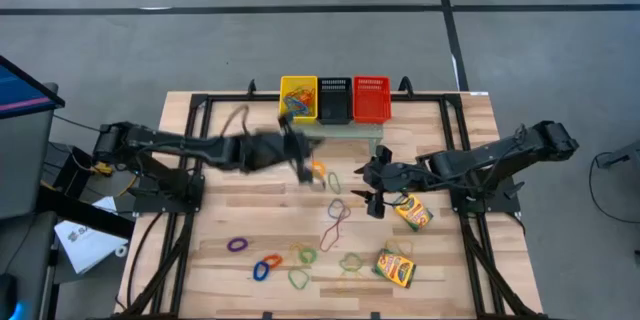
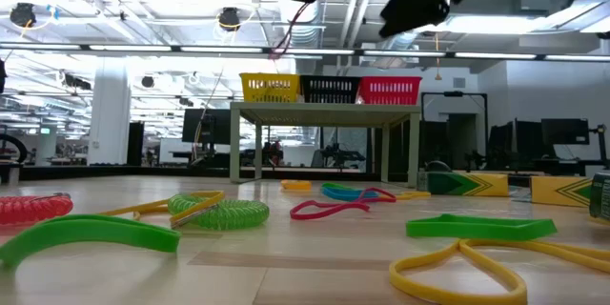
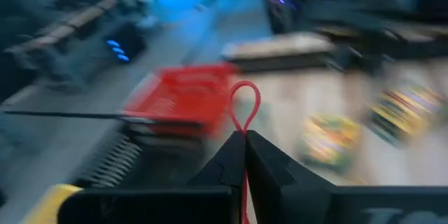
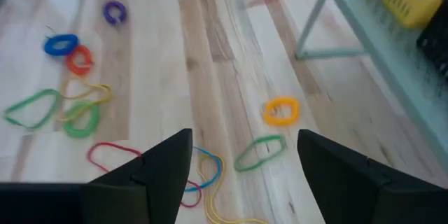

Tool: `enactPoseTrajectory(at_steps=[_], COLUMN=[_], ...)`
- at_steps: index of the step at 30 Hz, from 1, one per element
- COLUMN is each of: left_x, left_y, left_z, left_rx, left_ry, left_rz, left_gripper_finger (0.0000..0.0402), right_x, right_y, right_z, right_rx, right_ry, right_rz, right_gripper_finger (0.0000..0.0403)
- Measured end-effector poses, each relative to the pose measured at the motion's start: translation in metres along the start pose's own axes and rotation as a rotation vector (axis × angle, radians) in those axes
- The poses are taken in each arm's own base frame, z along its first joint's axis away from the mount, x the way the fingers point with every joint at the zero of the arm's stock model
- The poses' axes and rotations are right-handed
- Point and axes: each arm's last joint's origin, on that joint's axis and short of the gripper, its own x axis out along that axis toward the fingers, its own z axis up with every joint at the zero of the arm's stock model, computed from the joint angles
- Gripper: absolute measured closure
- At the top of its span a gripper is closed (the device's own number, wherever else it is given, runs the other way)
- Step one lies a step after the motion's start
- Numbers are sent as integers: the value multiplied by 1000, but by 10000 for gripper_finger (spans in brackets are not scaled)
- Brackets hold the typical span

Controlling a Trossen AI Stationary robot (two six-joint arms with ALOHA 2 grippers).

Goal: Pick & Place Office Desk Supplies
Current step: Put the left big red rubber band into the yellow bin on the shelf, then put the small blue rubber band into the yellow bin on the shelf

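Note:
My left gripper (image 1: 300, 165) hovers in front of the yellow basket (image 1: 298, 98), high above the table, shut on a thin red rubber band (image 2: 292, 27). My right gripper (image 4: 241, 155) is open and hangs above the table's middle, over a green band (image 4: 259, 152) and an orange band (image 4: 281, 110), touching nothing. More loops in blue, red, green, yellow and purple lie flat across the near half of the table (image 1: 300, 255). Three crayon boxes (image 1: 412, 210) (image 1: 396, 268) lie flat on the right side. My left gripper pinches the red rubber band between its two shut fingers (image 3: 234, 157). A small loop of it (image 3: 245, 106) sticks out past the fingertips. In the low view the band's remaining length (image 2: 286, 38) hangs slack below the gripper, lifted clear of the table.
The yellow, black (image 1: 334, 98) and red (image 1: 371, 98) mesh baskets stand side by side on a low pale stand (image 2: 315, 112) at the table's far edge. The yellow basket has something in it. Black frame rails (image 1: 190, 190) run along both table sides.

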Motion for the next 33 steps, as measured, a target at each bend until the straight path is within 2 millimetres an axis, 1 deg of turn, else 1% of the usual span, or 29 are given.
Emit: enactPoseTrajectory(at_steps=[2,5,9,11,13,15,18,22,26,31,33], left_x=[8,18,25,28,33,39,51,58,57,44,42], left_y=[24,57,100,116,127,132,131,126,123,116,110], left_z=[2,-1,0,-5,-12,-21,-34,-45,-51,-48,-48], left_rx=[-8,9,-19,-37,-62,-74,-79,-66,-55,-59,-57], left_ry=[-32,-27,-23,-21,-7,34,104,181,248,296,311], left_rz=[44,118,227,225,216,206,193,168,147,111,92], left_gripper_finger=[401,401,401,401,401,400,391,358,299,207,176], right_x=[-10,-25,-41,-47,-51,-53,-54,-54,-54,-54,-54], right_y=[-1,-4,-5,-6,-5,-4,-2,-1,-1,-1,-1], right_z=[4,7,10,10,9,8,6,3,3,3,2], right_rx=[7,17,24,24,17,11,-1,-13,-14,-17,-18], right_ry=[-34,-72,-114,-126,-122,-120,-104,-87,-85,-78,-75], right_rz=[12,26,50,60,68,74,80,83,83,82,82], right_gripper_finger=[148,148,148,148,148,148,148,148,148,148,148])
